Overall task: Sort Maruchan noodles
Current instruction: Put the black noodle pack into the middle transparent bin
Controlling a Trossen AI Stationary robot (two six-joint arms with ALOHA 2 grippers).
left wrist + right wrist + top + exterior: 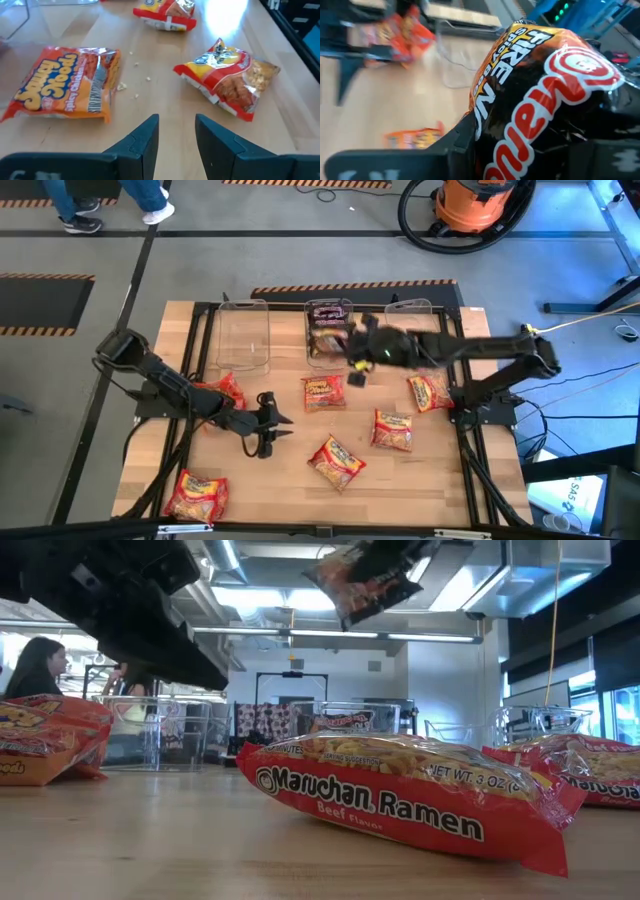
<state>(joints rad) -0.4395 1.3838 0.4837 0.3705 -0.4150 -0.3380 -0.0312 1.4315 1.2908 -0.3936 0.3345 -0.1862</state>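
Right wrist view: right claw (520,150) clamps a black Fire Spicy Beef packet (540,95), raised above the bench (290,480). Left claw (177,145) stands part-open, empty; a Beef Flavor packet (227,80) lies just ahead.

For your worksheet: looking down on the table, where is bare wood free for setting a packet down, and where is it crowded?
Free: near edge between the corner packet and the middle packet. Crowded: by the bins, where the right gripper holds a dark packet.
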